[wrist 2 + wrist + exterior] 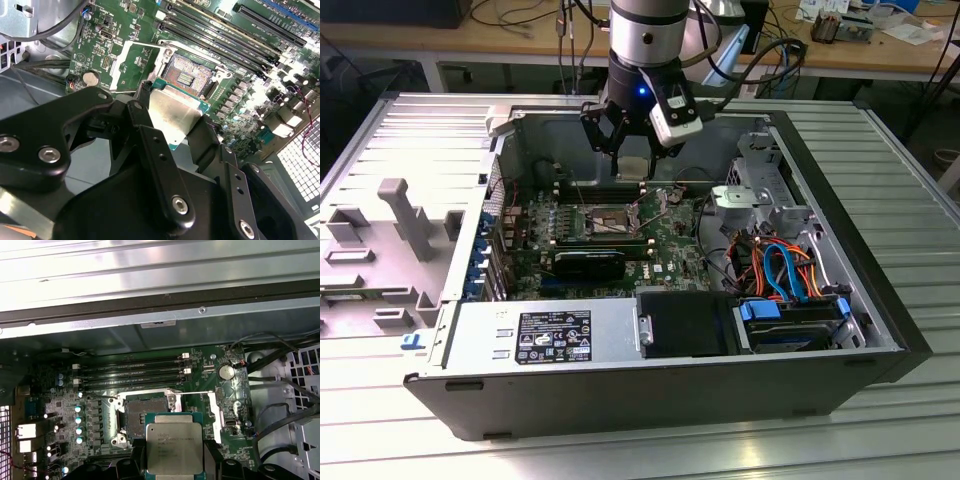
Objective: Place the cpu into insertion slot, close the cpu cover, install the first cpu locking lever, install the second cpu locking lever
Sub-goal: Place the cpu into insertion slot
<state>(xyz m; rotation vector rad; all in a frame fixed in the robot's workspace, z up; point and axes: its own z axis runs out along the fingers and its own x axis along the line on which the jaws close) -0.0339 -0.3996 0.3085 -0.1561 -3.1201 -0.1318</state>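
With my gripper clamped on the cpu, which in the first wrist view hangs above and just short of the open slot, I'd keep it level, square its edges to the slot, and lower gently without any sideways scrape.

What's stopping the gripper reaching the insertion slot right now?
Likely nothing, so yes: the gripper, shut on the cpu, hangs above the insertion slot, whose contacts lie uncovered with open air between.

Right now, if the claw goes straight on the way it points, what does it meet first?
Probably the insertion slot or its rim, touched first by the cpu that the claw holds; depth is unclear.
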